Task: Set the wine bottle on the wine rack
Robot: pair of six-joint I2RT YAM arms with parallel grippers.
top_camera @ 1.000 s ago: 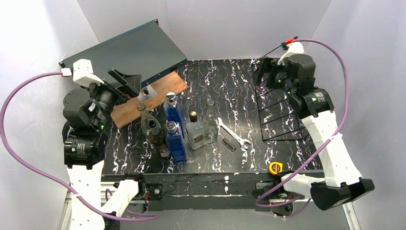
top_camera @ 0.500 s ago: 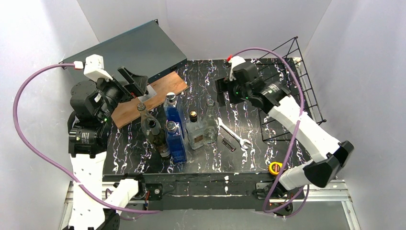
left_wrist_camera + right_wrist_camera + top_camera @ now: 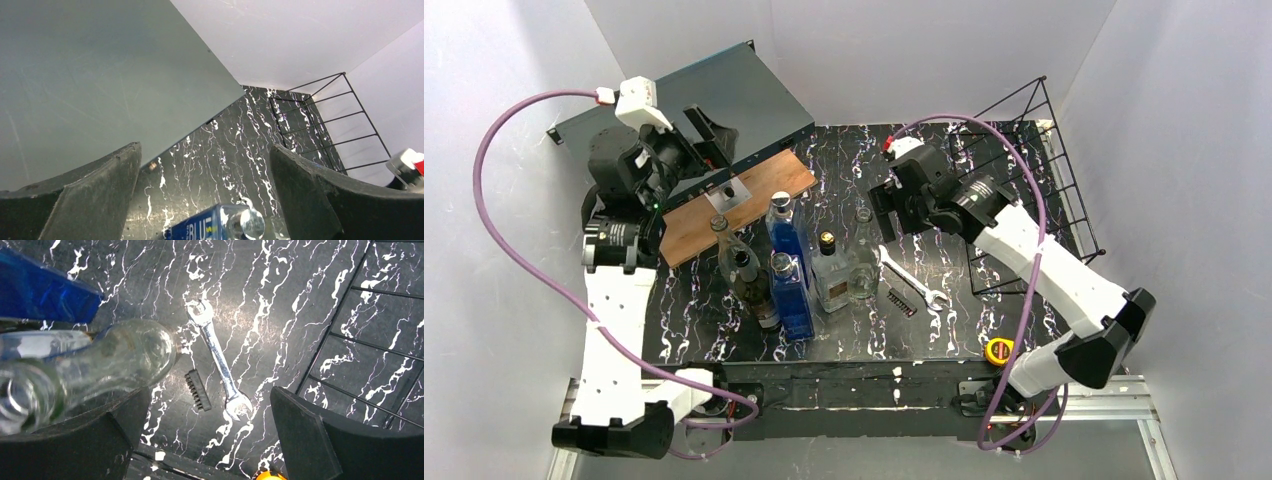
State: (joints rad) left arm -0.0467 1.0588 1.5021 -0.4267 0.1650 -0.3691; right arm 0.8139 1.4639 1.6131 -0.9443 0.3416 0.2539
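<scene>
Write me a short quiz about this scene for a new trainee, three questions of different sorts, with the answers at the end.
1. True or false: a bottle already lies on the black thin-wire wine rack.
2. Which thing lies on the black marbled table, just left of the rack in the top view?
A. a silver open-end wrench
B. a pair of scissors
C. a yellow sponge
3. Short answer: is the right tool open or shut?

Key: 1 false; 2 A; 3 open.
</scene>
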